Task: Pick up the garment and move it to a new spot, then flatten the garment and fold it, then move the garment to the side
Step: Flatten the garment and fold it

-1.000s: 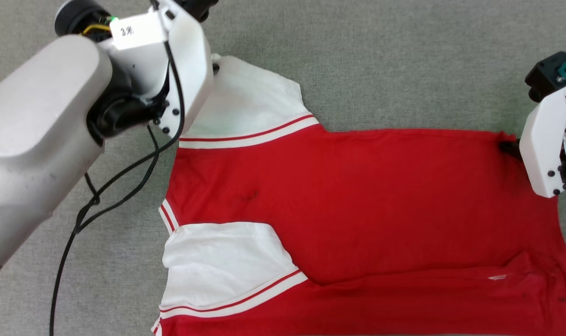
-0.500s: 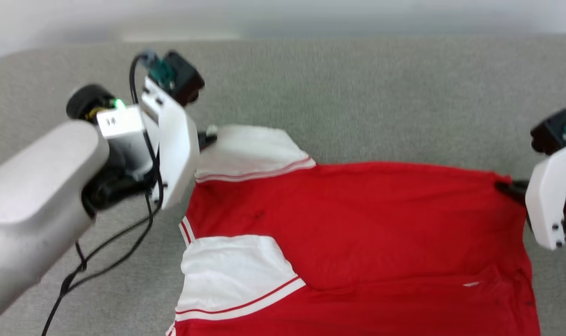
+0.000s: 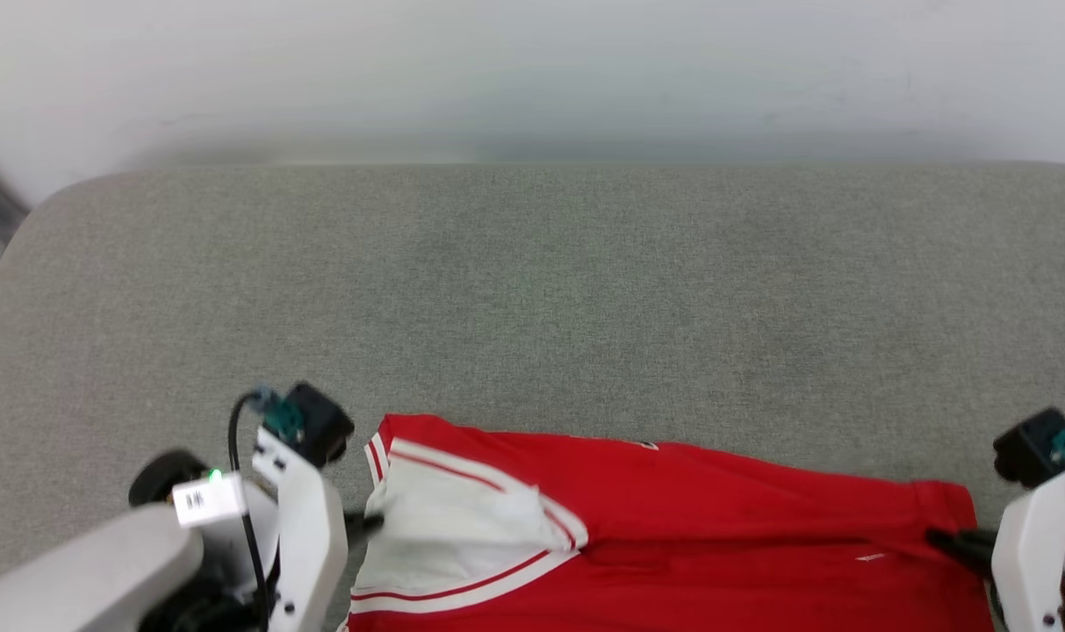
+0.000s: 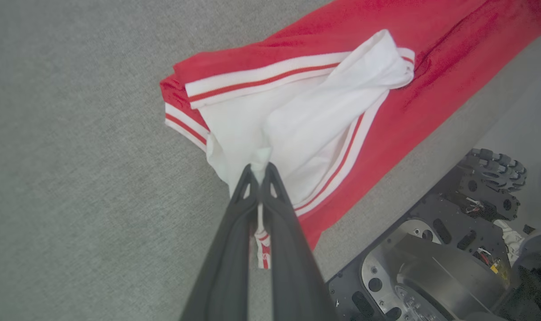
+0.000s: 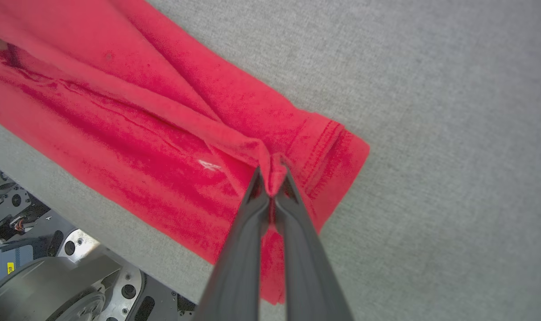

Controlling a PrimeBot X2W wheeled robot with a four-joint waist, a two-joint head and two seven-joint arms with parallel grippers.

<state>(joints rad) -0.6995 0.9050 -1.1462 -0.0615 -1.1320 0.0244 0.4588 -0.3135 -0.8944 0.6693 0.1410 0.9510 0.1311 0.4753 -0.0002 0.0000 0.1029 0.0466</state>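
Both pincers are locked on cloth! The left gripper is pinched tight on the white sleeve edge, and the right gripper is clamped on the red hem corner. The garment spans between them, long axis running pincer to pincer. Its doubled-over body lies just beyond both sets of tips on the grey surface. Each arm has its own end, so they'll likely need to move together.

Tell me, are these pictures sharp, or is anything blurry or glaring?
Head view: slightly soft, the wall behind the grey surface a smear. Both wrist views: crisp on the garment, flat even light, no glare.
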